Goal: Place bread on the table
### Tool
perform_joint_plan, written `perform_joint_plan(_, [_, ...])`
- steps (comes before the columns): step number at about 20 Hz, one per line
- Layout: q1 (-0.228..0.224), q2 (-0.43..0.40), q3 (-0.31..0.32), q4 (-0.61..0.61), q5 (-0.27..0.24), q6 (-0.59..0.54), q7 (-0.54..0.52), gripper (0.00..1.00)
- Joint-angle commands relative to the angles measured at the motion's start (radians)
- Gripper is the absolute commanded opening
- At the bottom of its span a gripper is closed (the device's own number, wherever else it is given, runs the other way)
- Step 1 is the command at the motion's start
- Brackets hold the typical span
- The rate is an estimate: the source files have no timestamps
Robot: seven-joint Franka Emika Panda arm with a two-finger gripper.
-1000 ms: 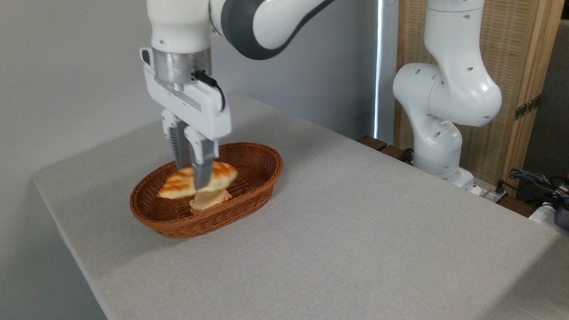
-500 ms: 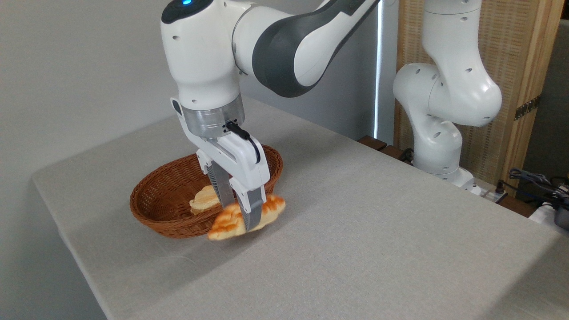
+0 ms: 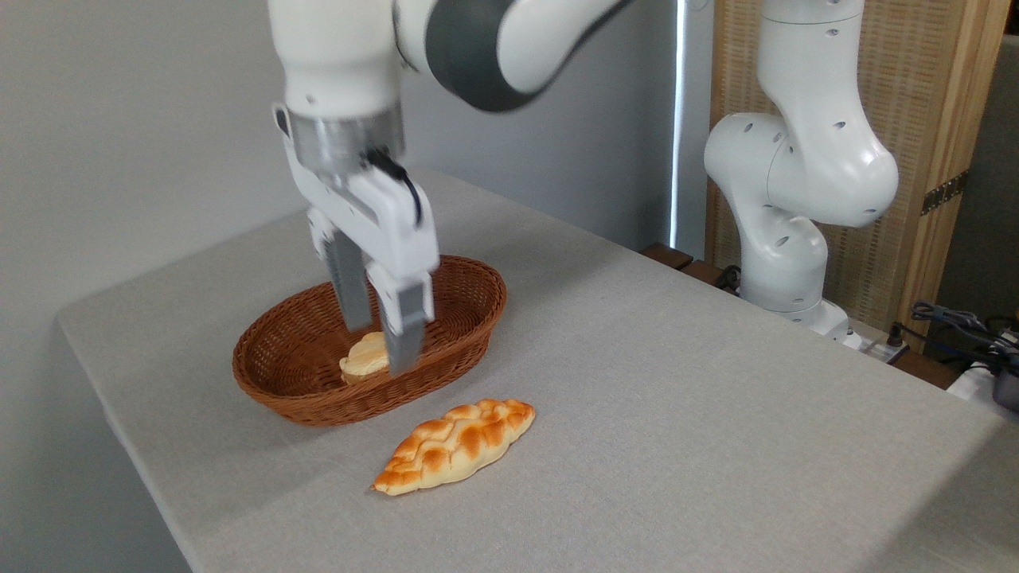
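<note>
Bread [image 3: 454, 444] lies on table [image 3: 677, 382] (jaws apart, empty).

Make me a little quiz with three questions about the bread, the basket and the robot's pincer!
1. Where is the braided loaf?
A. in the basket
B. on the table
C. in the pincer

2. How many breads lie in the wicker basket?
A. one
B. two
C. none

3. How is the pincer?
A. shut on the loaf
B. shut on the roll
C. open, holding nothing

Answers: 1 B, the loaf lies flat on the grey table in front of the basket. 2 A, only the small pale roll is inside. 3 C, its fingers stand apart above the basket with nothing between them.
</note>
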Motion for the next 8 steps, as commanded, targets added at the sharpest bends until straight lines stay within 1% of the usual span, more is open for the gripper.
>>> perform_joint_plan(1, [-0.007,-0.006,-0.061,0.02,-0.002,0.0,-0.103,1.0])
perform_joint_plan(2, [-0.007,-0.006,-0.082,0.021,-0.001,0.0,-0.139,1.0])
perform_joint_plan(5, [-0.007,-0.006,-0.11,0.021,0.007,0.0,-0.232,1.0])
perform_joint_plan(8, [-0.007,-0.007,-0.11,0.02,0.005,-0.001,-0.242,1.0])
